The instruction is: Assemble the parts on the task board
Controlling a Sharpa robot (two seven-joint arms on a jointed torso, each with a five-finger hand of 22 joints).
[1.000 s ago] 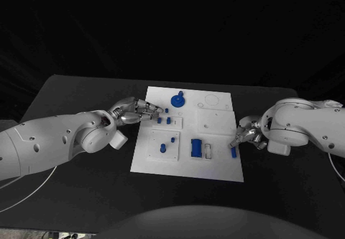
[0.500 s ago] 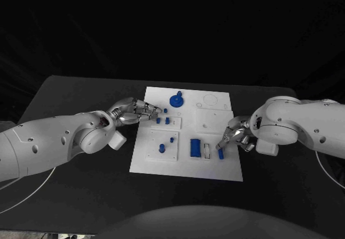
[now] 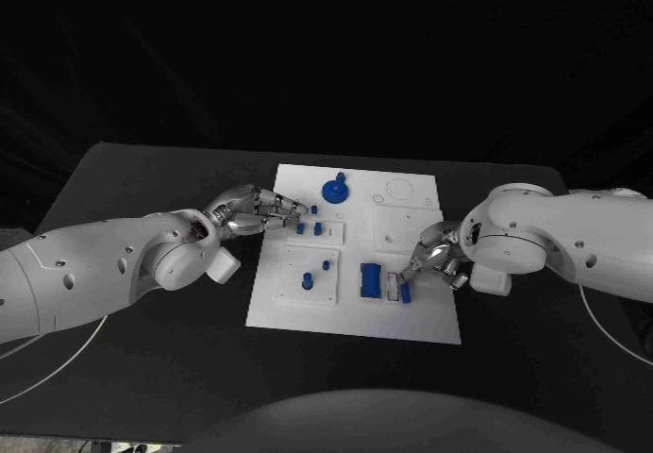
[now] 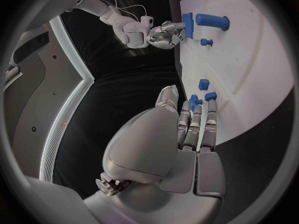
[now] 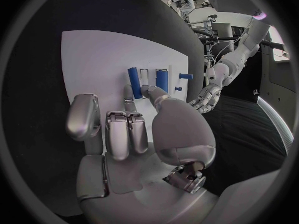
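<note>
The white task board (image 3: 409, 321) lies mid-table. My right hand (image 3: 433, 259) pinches a short blue bar (image 3: 406, 293) between thumb and finger, right beside the narrow empty slot (image 3: 393, 286) and a blue cylinder (image 3: 370, 279). In the right wrist view the bar (image 5: 134, 83) stands at my fingertips, with the slot (image 5: 144, 77) and the cylinder (image 5: 161, 78) just past it. My left hand (image 3: 259, 209) lies at the board's left edge, fingers stretched toward two small blue pegs (image 3: 309, 227). The left wrist view has those pegs (image 4: 194, 102) just off my left hand's (image 4: 187, 139) fingertips; contact is unclear.
A blue round knob piece (image 3: 336, 192) stands at the board's far end. Another blue peg (image 3: 308, 279) stands in the near-left plate. Black table (image 3: 150, 330) surrounds the board on all sides.
My right hand has carried the blue bar leftward from the board's right edge to the slot beside the cylinder. The left hand has stayed put.
</note>
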